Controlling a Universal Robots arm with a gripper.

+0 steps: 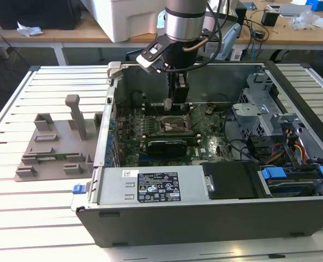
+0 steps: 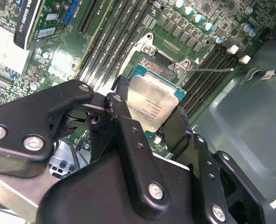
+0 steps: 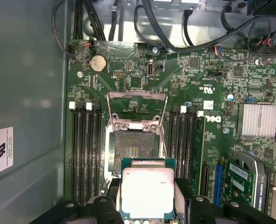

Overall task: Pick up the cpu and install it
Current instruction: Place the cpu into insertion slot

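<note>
The cpu (image 3: 145, 187) is clamped by two opposite edges in the gripper (image 3: 147, 195), silver top showing. It hangs above the motherboard (image 3: 208, 79), just beside the open socket (image 3: 132, 150), not yet in it. Placing step, I judge; seating calls for squaring it over the socket. The raised load plate (image 3: 137, 106) and lever (image 2: 212, 70) stand close. Memory slots (image 3: 86, 149) flank both sides.

The cpu (image 3: 147, 192) has a silvery metal top, smooth with a dull sheen, and a thin green edge. The gripper (image 2: 151, 102) is black and semi-gloss — its screws (image 2: 156, 190) bright metal. The motherboard (image 3: 128, 79) is lacquered green. In the exterior view the case (image 1: 205, 224) is matt grey sheet metal, the fixture blocks (image 1: 52, 147) matt grey plastic.
</note>
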